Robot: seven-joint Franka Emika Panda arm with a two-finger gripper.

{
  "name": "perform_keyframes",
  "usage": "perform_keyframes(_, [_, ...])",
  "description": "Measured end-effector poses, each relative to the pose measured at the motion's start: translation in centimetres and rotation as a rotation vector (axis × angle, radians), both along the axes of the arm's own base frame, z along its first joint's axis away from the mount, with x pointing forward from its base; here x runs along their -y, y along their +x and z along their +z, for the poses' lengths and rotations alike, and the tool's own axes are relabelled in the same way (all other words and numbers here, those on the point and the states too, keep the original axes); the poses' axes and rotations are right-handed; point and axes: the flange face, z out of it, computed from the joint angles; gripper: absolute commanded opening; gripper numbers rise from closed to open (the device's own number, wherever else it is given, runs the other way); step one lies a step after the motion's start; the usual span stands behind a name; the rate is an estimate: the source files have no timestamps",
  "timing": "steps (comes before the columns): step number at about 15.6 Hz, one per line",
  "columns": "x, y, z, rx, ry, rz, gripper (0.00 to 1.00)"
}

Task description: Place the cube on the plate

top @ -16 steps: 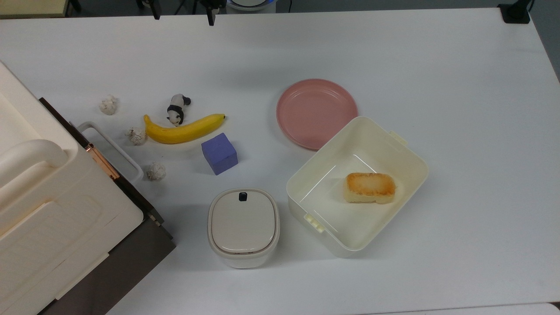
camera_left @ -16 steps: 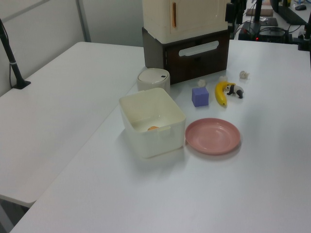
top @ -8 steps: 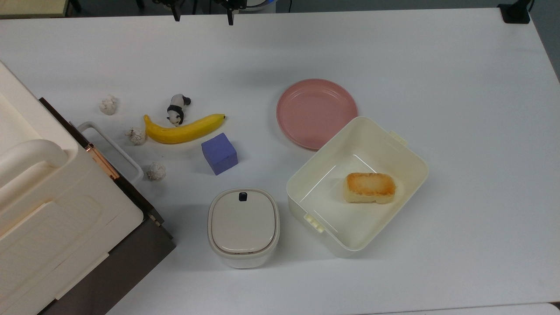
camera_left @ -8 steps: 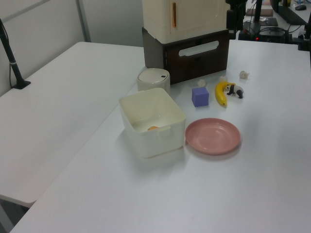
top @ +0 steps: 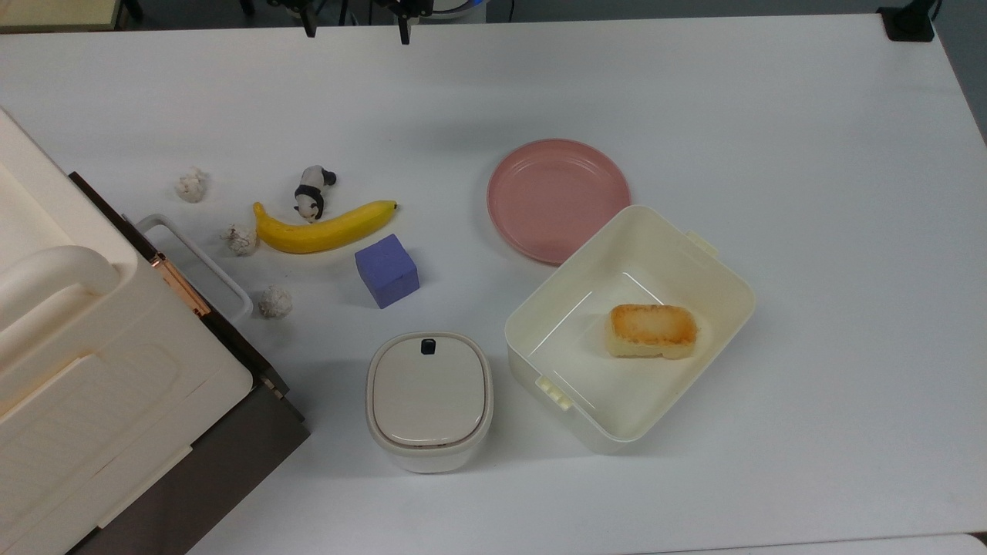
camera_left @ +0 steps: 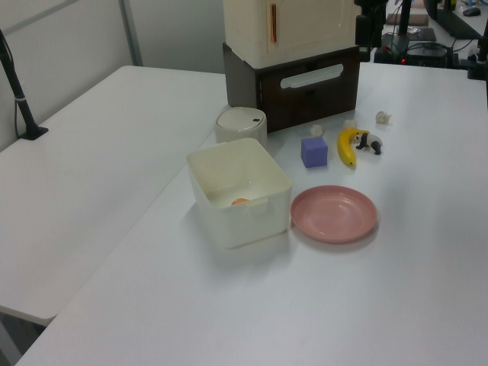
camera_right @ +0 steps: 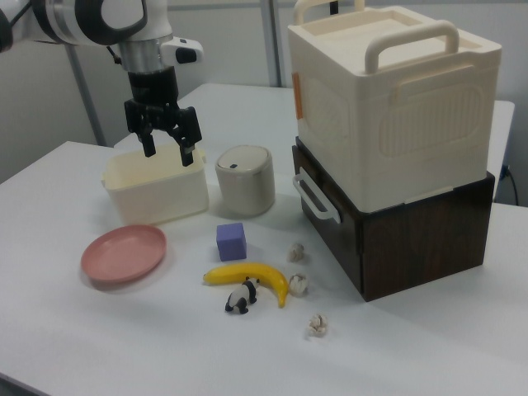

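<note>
On the white tabletop [top: 771, 116] almost nothing has changed over the last second: only the gripper [camera_right: 169, 151] has shifted a little along the far edge in the top view, between one second ago and half a second ago, and it has held its place since. The cube and the plate lie exactly where they did. I judge the task barely begun, with the approach to the cube still to come.

The cream tub [top: 628, 327] sits near the tabletop's middle, its corner overlapping the rim of the pink plate [top: 551, 193] in the top view. The plate is bare. The blue-purple cube [top: 386, 270] rests flat on the tabletop, just beside the banana [top: 320, 229], toward the top view's left of the plate and well apart from it.

The gripper hangs high above the tabletop, empty, its two fingers spread wide. In the right view it hovers before the tub, with the cube well below it and toward the right view's right, so it must travel across and down to reach it.
</note>
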Motion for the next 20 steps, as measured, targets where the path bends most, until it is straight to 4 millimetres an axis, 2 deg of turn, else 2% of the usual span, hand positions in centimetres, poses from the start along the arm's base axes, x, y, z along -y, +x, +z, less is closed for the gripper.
perform_keyframes(10, [-0.6,0.0,-1.1,-0.023,0.002,0.010,1.00])
perform_keyframes(12, [-1.8,-0.1,-2.2,-0.047,0.002,0.031,1.00])
perform_keyframes(16, [-5.5,0.3,-5.4,-0.050,0.000,0.089,1.00])
perform_keyframes(20, [-6.4,2.7,-7.6,0.068,-0.003,0.114,1.00])
